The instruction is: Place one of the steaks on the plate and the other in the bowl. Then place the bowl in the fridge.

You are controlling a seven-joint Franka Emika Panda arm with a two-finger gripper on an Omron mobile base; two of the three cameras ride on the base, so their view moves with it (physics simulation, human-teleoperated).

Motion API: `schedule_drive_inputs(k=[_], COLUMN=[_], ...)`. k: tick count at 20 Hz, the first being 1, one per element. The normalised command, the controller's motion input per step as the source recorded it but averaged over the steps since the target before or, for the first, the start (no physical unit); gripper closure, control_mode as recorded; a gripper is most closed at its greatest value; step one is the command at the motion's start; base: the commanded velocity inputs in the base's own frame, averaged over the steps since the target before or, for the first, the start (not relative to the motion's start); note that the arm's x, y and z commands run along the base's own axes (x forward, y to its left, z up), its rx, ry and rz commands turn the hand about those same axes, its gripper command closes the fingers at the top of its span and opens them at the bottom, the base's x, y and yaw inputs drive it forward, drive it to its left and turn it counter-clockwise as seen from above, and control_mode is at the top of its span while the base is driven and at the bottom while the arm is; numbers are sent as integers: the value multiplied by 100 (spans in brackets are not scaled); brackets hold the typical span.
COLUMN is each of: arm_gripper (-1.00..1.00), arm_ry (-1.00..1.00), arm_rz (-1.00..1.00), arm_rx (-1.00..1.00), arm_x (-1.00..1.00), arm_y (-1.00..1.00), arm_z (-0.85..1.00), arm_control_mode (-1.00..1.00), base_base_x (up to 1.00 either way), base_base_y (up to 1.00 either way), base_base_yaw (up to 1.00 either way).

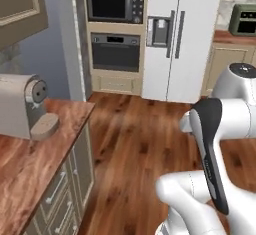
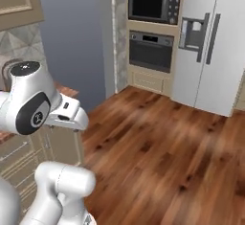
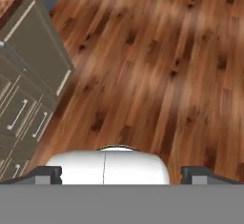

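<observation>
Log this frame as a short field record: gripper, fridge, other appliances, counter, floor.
gripper: open, fingertips wide apart, nothing between them, pointed down at the floor
fridge: white double-door, doors shut, dark vertical handles, dispenser panel on left door
microwave: built in, left of the fridge, door shut
oven: black, built in, directly below the microwave, door shut
coffee machine: grey, on the wooden counter
toaster: green, on the far counter right of the fridge
floor: wood planks
</observation>
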Motion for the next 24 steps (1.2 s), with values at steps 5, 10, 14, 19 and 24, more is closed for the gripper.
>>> schedule_drive_inputs(k=[5, 10, 14, 19, 24], arm_gripper=[-100, -100, -100, -100, -100], arm_ry=[0, 0, 0, 0, 0], arm_rz=[0, 0, 0, 0, 0], arm_rx=[0, 0, 0, 0, 0], arm_x=[0, 0, 0, 0, 0], arm_y=[0, 0, 0, 0, 0], arm_z=[0, 0, 0, 0, 0], arm_control_mode=[100, 100, 100, 100, 100], base_base_x=[82, 90, 100, 100, 100], base_base_y=[-11, 32, 58, 38, -30], base_base_yaw=[-60, -54, -31, -12, 14])
